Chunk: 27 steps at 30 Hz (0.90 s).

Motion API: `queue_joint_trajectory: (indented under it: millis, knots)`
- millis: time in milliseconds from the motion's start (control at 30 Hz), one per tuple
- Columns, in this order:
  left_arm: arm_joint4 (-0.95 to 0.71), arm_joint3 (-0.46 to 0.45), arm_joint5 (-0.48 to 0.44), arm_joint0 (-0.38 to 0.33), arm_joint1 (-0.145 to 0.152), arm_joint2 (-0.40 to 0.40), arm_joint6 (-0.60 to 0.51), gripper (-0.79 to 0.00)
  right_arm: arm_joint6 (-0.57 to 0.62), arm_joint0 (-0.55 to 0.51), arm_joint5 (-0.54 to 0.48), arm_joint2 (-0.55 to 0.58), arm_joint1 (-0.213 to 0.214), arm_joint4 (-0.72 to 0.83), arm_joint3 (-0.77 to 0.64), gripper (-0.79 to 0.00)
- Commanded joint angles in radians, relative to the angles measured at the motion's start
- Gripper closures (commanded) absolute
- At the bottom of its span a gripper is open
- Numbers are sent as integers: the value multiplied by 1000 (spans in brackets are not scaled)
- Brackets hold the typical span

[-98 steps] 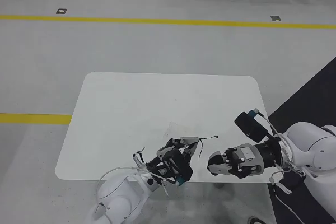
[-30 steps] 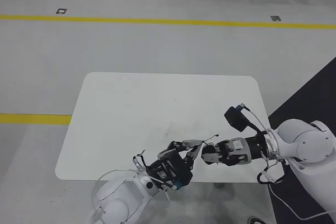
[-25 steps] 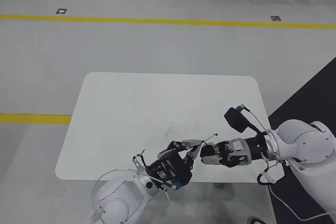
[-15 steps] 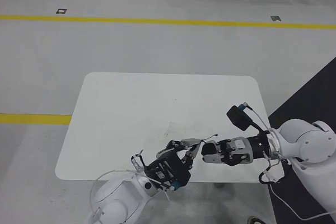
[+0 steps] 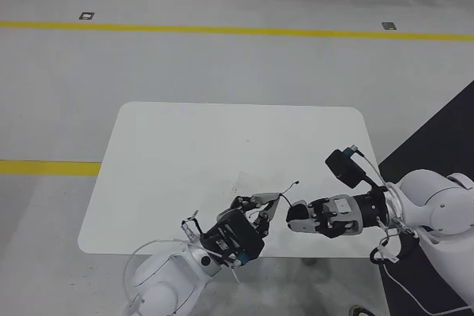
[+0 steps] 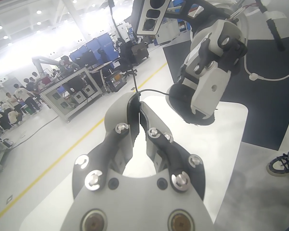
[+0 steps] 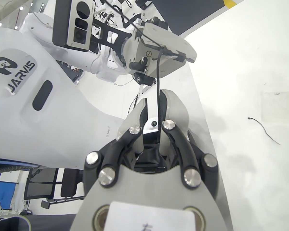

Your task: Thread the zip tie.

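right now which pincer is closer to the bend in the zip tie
Left. The left pincer clamps the zip tie at its bend; the right pincer meets its tail end.

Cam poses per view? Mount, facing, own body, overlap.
Top view: above the arms, looking down at the table; both arms, left gripper and right gripper show.
Left wrist view: on that wrist, looking past the left gripper at the right gripper.
Right wrist view: on that wrist, facing the left gripper.
All three share the zip tie.
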Motion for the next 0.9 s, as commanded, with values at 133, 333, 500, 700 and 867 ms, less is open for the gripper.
queue_joint_trajectory:
  millis: [133, 333, 500, 700, 867]
  knots:
    - [-8, -3, -1, 2, 1, -3, 7, 0, -10, -9, -8, 14, 0, 48, 18, -108]
    - [-9, -1, 5, 7, 1, -4, 13, 0, -3, -11, -14, 19, -1, 76, 22, -95]
    - [-7, -6, 2, 7, 1, -4, 13, 0, -1, -11, -15, 22, -1, 78, 21, -46]
    - [-6, -7, 0, 6, 2, -2, 11, 0, -3, -12, -9, 21, -2, 76, 16, 0]
    - [-5, -6, 3, 6, 2, -1, 9, 0, -5, -13, -5, 20, -3, 76, 17, 0]
